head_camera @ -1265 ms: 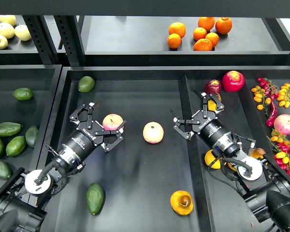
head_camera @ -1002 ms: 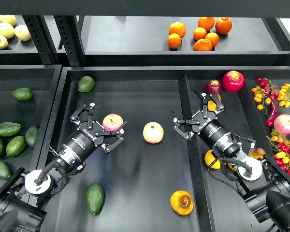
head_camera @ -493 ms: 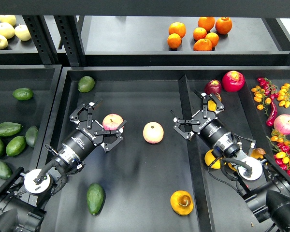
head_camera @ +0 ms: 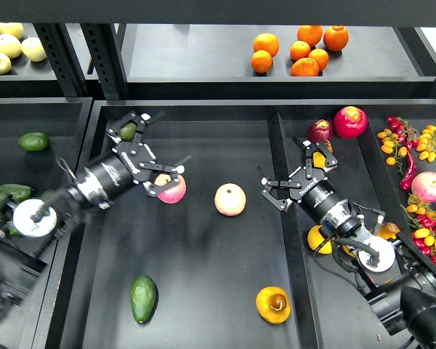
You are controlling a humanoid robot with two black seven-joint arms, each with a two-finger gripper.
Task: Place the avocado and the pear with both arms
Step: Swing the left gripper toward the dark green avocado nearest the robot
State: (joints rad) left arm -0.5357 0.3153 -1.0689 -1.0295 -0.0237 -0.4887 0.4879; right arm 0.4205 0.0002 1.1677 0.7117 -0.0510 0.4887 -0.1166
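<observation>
The dark green avocado (head_camera: 143, 298) lies at the front left of the middle tray (head_camera: 203, 291). The golden pear (head_camera: 273, 305) with its brown curl lies at the front right of the same tray. My left gripper (head_camera: 165, 143) is open and empty. It hovers at the back left of the tray, above a pink-yellow apple (head_camera: 172, 190) and far from the avocado. My right gripper (head_camera: 284, 163) is open and empty over the tray divider (head_camera: 285, 240), well behind the pear.
A second apple (head_camera: 230, 199) lies mid-tray. A lighter avocado (head_camera: 128, 131) is partly hidden behind my left gripper's finger. The left bin holds several avocados (head_camera: 11, 193). The right bin holds apples (head_camera: 350, 121), peppers and small tomatoes (head_camera: 427, 236). Oranges (head_camera: 299, 49) sit on the back shelf.
</observation>
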